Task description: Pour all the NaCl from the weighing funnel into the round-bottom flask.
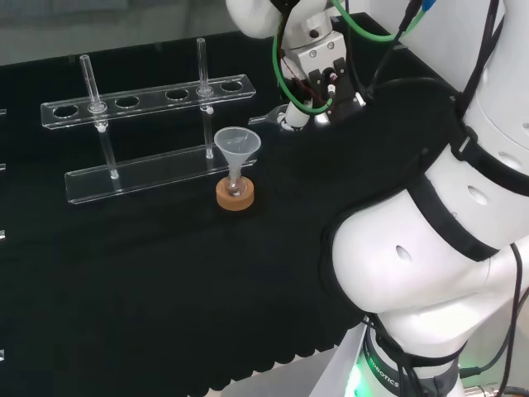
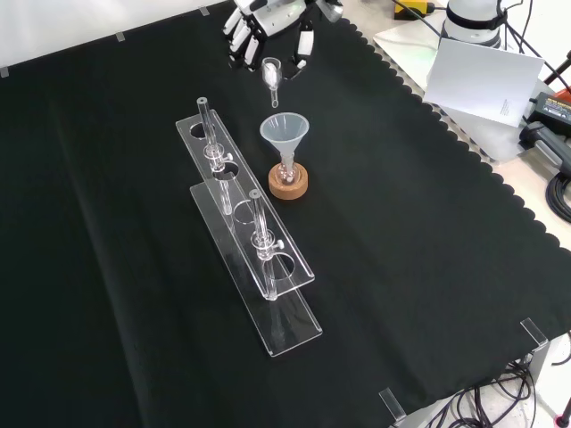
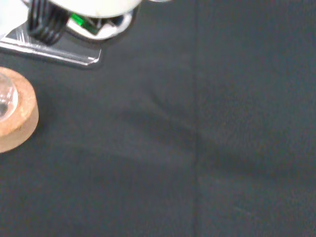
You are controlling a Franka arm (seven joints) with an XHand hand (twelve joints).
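Robot hand (image 2: 268, 27) grips weighing funnel (image 2: 271, 76) above funnelled flask (image 2: 287, 169) on cork ring (image 2: 289, 186)

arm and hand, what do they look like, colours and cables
The arm is glossy white with rounded links and black bands at the joints. Green and black cables loop down by the wrist, with a blue connector near the top. The hand is black and white, with white fingers on dark parts.

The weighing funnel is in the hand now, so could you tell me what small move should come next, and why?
Probably carry the weighing funnel nearer the plastic funnel before tipping. In the front view the hand holds it above and beyond that funnel's mouth, which sits in the flask on the cork ring.
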